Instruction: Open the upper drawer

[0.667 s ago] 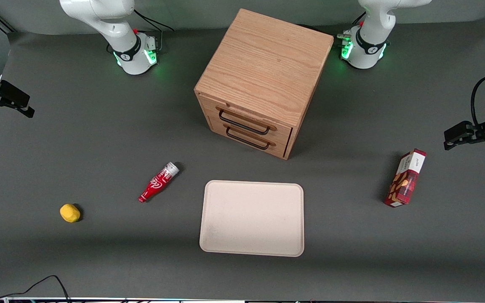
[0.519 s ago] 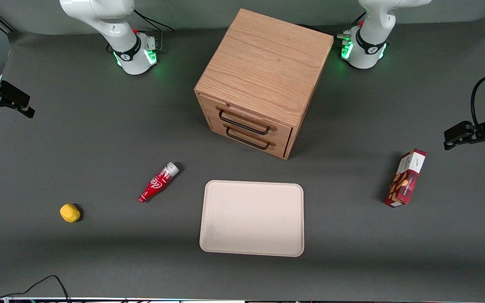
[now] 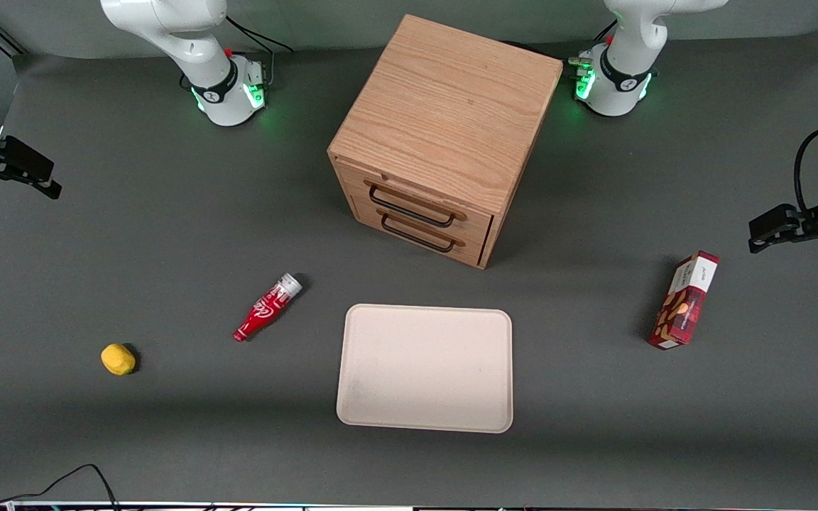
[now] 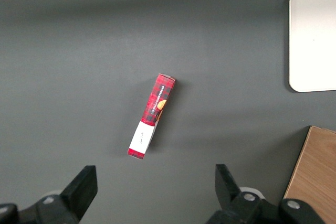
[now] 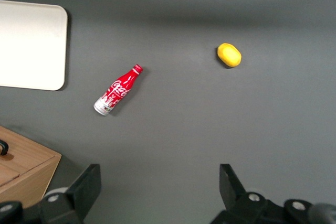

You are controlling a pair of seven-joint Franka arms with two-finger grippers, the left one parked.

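Out at the working arm's end of the table [image 3: 132, 213], high above the surface, the gripper [image 5: 158, 196] hangs with its two fingers spread wide and nothing between them. Over the last moment it has only crept a touch toward the cabinet's side; everything else lies as it did. So the job has barely begun, I'd say: the upper drawer [image 3: 416, 201] sits flush in the oak cabinet [image 3: 444, 106], well apart from the hand toward the middle of the table, its black wire handle [image 3: 412, 208] untouched, with the matching lower drawer [image 3: 420, 235] just beneath it. Below the hand and a little toward the cabinet lies a red bottle [image 5: 116, 92] on its side; a small yellow lump [image 5: 229, 55], maybe a lemon, rests nearer the front camera than the hand. A pale tray [image 5: 31, 45] lies in front of the cabinet, farther from the hand than the bottle. A red box [image 3: 686, 299] stands off at the parked arm's end. Nothing lies between the hand and the handle, though the tray lies close enough that the drawer may slide out over its edge. The two handles are stacked close, so the fingers will need to come in at the upper one with care.
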